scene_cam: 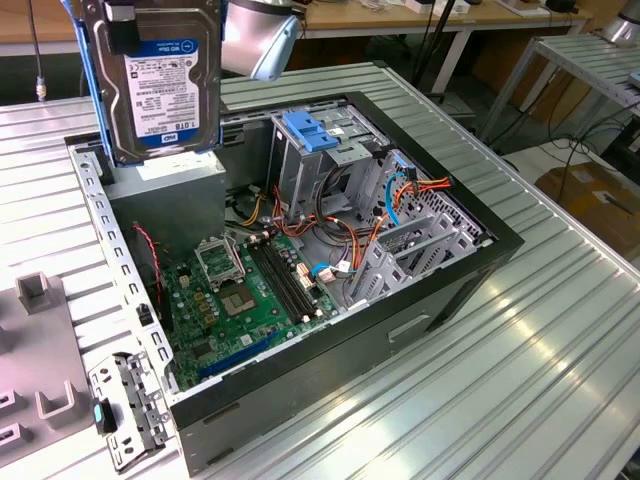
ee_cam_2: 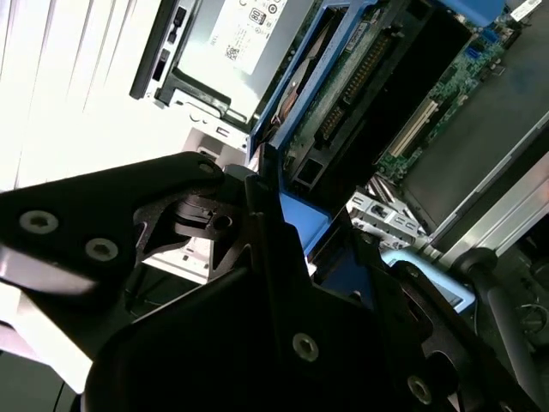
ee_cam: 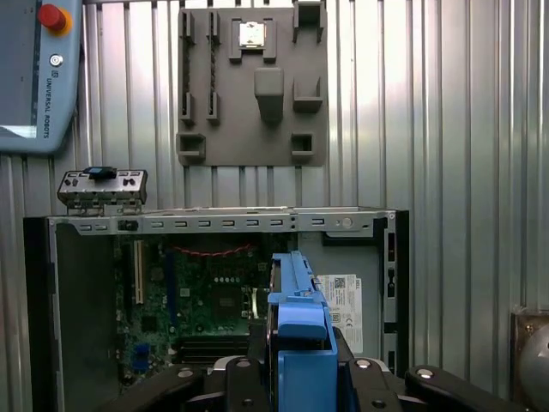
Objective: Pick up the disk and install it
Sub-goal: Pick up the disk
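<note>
Disk position: the disk (scene_cam: 165,85) hangs on edge at the exterior view's left with its label toward the camera. It is in the air above the grey box (scene_cam: 165,195) in the corner of the open computer case (scene_cam: 490,245) and touches neither.
Disk handling: it is probably dense and stiff for its size. The bare metal faces look slick, and the circuit board (ee_cam_2: 360,77) on its underside looks easy to damage by a knock.
Where to hold: the blue rail (ee_cam: 300,335) along each long edge seems the safest grip, away from the label and board.
Gripper: in the first wrist view the gripper (ee_cam: 300,378) is clamped on the disk, with black fingers (ee_cam: 343,356) on either side of the blue rail.
Motherboard: the motherboard (scene_cam: 240,300) lies on the case floor, well below the disk.
Drive cage: the drive cage (scene_cam: 315,135) with the blue handle stands upright farther right, well apart from the disk.
</note>
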Robot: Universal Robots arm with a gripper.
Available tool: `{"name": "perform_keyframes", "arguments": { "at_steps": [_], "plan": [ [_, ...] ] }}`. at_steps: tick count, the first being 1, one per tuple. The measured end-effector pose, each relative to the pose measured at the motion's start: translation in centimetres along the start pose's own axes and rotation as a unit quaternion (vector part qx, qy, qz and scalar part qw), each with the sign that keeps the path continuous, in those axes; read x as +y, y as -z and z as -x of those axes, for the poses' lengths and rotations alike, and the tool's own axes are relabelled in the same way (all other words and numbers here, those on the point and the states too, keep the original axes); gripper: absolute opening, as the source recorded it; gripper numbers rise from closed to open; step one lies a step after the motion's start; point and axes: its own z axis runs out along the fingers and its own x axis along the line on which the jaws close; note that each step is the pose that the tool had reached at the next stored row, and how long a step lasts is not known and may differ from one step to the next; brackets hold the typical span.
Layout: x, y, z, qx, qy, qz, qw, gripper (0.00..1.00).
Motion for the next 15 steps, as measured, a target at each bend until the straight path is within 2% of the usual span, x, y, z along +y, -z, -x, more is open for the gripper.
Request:
{"name": "perform_keyframes", "arguments": {
  "at_steps": [4,8,9,11,14,15],
  "plan": [
    [-0.8,-0.1,0.01,0.0,0.0,-0.0004,1.0,0.37],
    [-1.47,-0.36,0.0,0.0002,0.0,-0.0036,0.99999,0.37],
    [-1.95,-0.4,-0.02,0.0003,0.0,-0.0036,0.99999,0.37],
    [-2.5,-0.44,-0.02,0.0002,0.0,-0.0037,0.99999,0.37],
    [-4.01,-0.56,-0.02,0.0002,0.0,-0.0036,0.99999,0.37],
    [-4.31,-0.59,-0.01,0.0003,0.0,-0.0036,0.99999,0.37]
  ]
}}
